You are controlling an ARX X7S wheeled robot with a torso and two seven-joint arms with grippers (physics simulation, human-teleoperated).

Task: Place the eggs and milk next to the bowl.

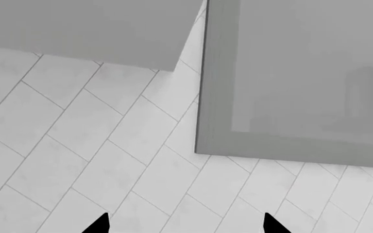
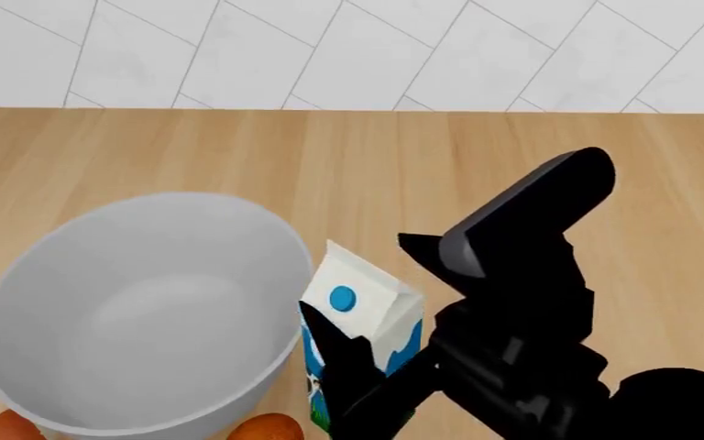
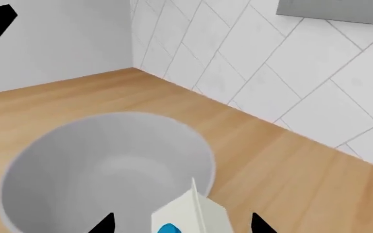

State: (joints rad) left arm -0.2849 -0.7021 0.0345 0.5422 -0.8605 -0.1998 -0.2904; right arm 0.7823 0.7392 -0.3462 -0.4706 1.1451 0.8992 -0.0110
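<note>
The bowl (image 2: pixel 71 275) stands on the wooden counter, also in the right wrist view (image 3: pixel 57 160). The milk (image 2: pixel 370 307) stands upright close beside it, blue cap up, and also shows in the right wrist view (image 3: pixel 196 213). My right gripper (image 2: pixel 358 280) is open and straddles the carton's top, one finger on each side with a gap; the right wrist view (image 3: pixel 181 224) shows the same. Two eggs lie at the bowl's near side, one (image 2: pixel 10 427) at the left and one (image 2: pixel 264 428) by the carton. My left gripper (image 1: pixel 185 224) is open and empty, facing a tiled wall.
The wooden counter (image 2: pixel 475 156) runs back to a white tiled wall (image 2: pixel 365 55). The left wrist view shows a grey cabinet with a glass door (image 1: pixel 303 77) on the wall. A wall corner (image 3: pixel 132 48) lies beyond the bowl.
</note>
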